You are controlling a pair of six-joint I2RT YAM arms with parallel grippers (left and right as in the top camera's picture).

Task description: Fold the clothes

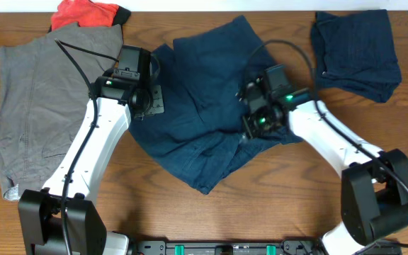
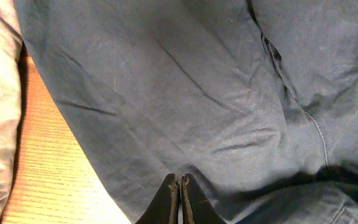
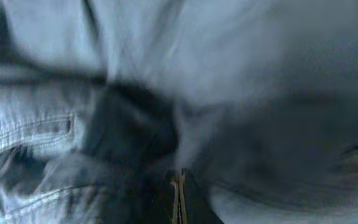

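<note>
The navy shorts (image 1: 204, 120) lie rumpled in the middle of the table (image 1: 275, 205), spread wide with folds and creases across them. Both arms reach in over them, 1 from each side.

The left end effector (image 2: 178, 182) has its 2 fingers (image 2: 168, 202) pressed together, with only a hairline gap between them. Their tips hover well above the navy cloth near its left edge. No fold is bunched up at the tips, and I cannot tell whether a thin layer is pinched between them. In the left wrist view a stitched seam runs down the cloth to the right of the fingers. Bare wood shows to the left of them.

The right end effector (image 3: 178, 183) is also closed, finger against finger. The right wrist view is blurred. Navy cloth fills the whole frame around the tips, with a darker fold just above and left of them and stitched seams at the left. Whether cloth is caught between the fingers cannot be made out. From overhead this end effector sits on the right part of the navy shorts, near a raised fold.

The grey shorts (image 1: 27, 106) lie flat at the left of the table, just beside the navy shorts. A red garment (image 1: 83, 12) lies at the top left, touching the upper edge of the grey shorts. A 2nd navy garment (image 1: 356, 53) lies folded at the top right, apart from the rest.
</note>
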